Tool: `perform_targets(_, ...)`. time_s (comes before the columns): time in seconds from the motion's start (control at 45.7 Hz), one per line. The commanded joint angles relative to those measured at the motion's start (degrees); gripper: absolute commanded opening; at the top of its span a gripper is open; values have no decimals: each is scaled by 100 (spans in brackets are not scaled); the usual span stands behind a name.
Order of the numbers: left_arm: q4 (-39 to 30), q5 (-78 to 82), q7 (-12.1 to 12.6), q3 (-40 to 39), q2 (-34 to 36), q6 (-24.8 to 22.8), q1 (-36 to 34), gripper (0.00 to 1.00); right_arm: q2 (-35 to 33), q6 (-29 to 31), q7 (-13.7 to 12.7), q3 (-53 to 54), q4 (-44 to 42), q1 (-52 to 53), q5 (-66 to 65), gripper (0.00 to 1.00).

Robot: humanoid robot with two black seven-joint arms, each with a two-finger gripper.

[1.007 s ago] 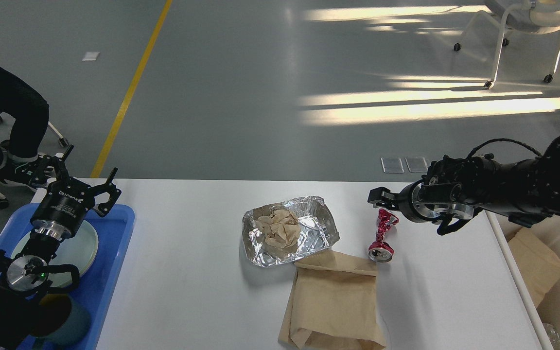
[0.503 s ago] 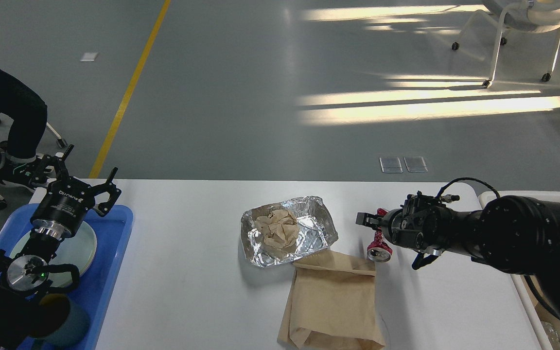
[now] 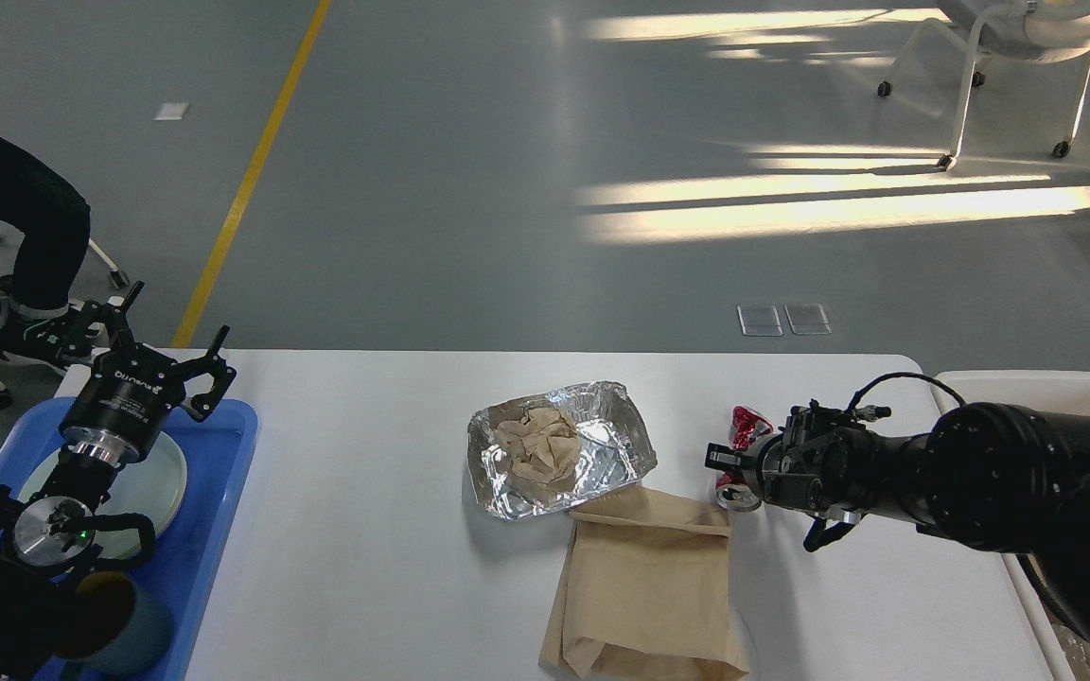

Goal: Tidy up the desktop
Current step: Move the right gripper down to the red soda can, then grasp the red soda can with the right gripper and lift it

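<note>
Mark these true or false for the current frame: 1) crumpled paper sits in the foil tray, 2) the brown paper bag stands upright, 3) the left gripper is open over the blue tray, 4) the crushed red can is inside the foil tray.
1) True: crumpled paper lies in the foil tray.
2) False: the brown paper bag lies flat on the desktop.
3) True: the left gripper is open above the blue tray.
4) False: the crushed red can lies on the desktop, at the right gripper.
</note>
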Motion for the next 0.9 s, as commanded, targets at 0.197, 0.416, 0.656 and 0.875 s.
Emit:
perform_targets(0.197, 0, 0, 0, 0, 2, 0, -1, 96, 48, 18, -8, -28, 35, 89, -122, 26)
perform_targets(0.416, 0, 0, 0, 0, 2, 0, -1, 96, -5, 36, -8, -37, 193, 247, -140, 4)
perform_targets(0.656, 0, 0, 0, 0, 2, 0, -1, 96, -66, 176, 1, -28, 334, 405, -149, 0)
perform_targets(0.875, 0, 0, 0, 0, 2, 0, -1, 96, -672, 221, 53, 139, 1290, 1537, -149, 0)
